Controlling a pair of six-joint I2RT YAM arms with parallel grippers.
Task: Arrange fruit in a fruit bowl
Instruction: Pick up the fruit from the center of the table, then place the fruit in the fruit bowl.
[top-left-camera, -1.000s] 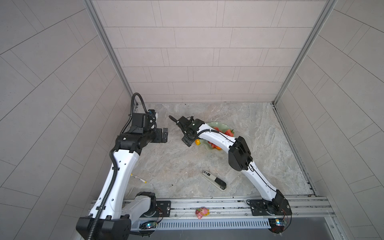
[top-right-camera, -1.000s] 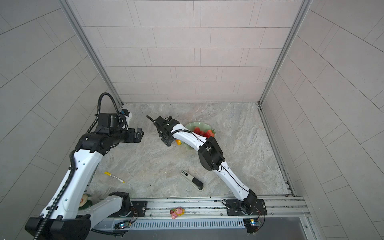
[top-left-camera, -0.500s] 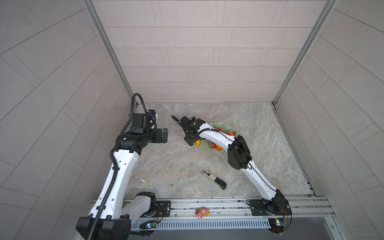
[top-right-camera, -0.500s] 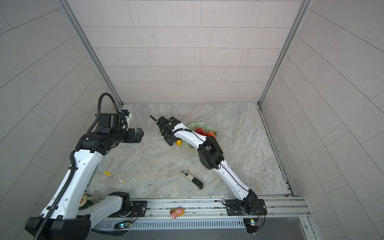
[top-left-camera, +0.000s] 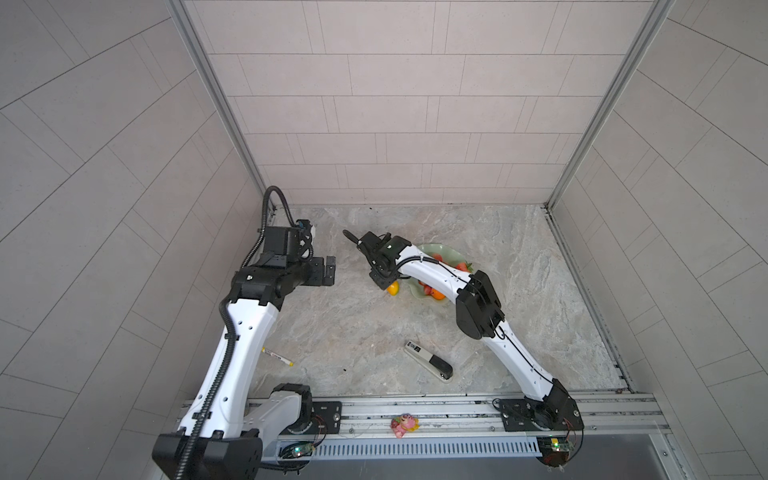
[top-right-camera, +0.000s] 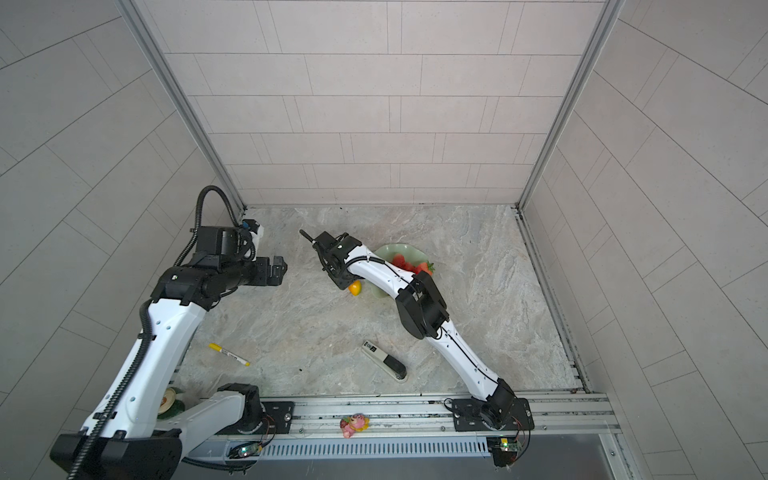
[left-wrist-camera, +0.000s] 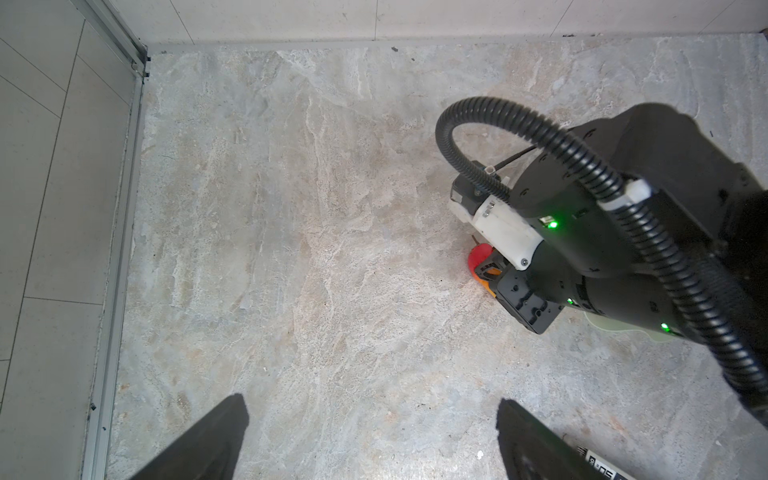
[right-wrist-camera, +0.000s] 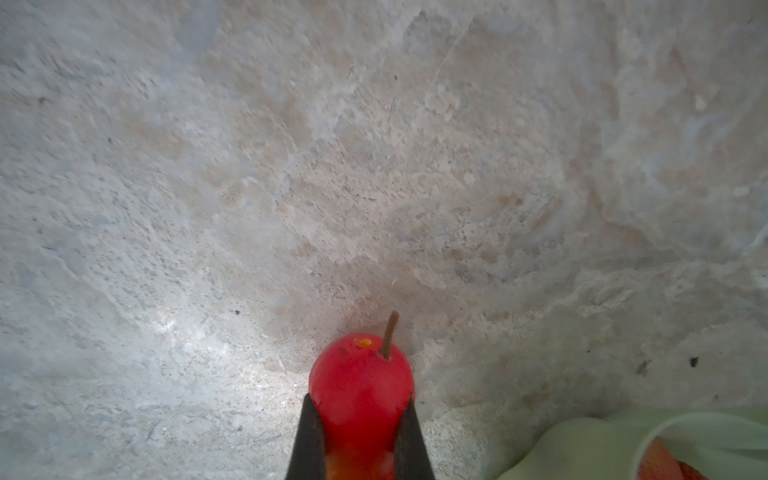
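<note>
Your left gripper hangs over the table, fingers wide apart and holding nothing. Your right gripper is pinched narrow on the mango, low by the table and just left of the bowl. A strawberry and an orange lie in the bowl.

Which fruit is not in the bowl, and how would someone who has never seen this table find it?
On the marble table, find the pale green bowl toward the back wall. Just outside its rim, the right gripper is shut on the mango. It is the only fruit outside the bowl: red at the stem end, yellow-orange at the other.
</note>
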